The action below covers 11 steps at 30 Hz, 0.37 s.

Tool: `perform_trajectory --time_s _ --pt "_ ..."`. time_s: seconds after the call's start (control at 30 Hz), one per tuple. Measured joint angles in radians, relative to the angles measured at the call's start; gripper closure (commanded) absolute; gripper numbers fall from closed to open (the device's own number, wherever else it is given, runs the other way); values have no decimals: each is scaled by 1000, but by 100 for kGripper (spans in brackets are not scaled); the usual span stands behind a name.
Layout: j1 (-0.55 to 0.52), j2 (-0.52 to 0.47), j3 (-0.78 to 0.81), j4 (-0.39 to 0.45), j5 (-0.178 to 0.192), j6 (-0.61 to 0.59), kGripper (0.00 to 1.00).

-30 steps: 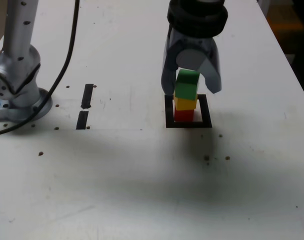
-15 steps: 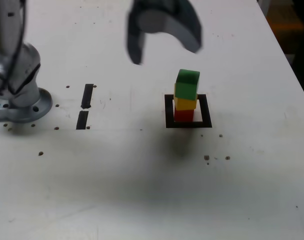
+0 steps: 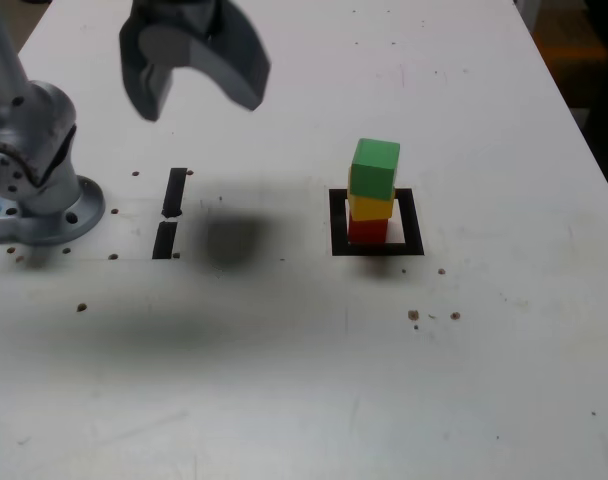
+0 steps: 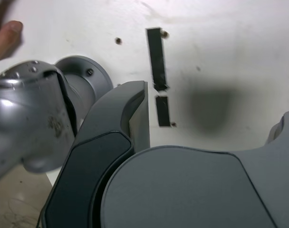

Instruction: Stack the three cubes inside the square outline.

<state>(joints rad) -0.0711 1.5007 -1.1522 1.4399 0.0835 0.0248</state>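
Cubes (image 3: 373,185): three, stacked inside one square outline (image 3: 413,222).

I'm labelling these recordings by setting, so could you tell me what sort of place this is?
Probably a robotics lab or test bench: a bolted-down arm base, a black tape square marked on the white table, and coloured cubes stacked inside it.
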Motion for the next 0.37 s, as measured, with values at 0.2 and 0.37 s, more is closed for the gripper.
perform_trajectory --time_s 0.2,0.37 --pt "43 -54 169 -76 -3 28 0" --pt "48 -91 247 -131 -20 28 0"
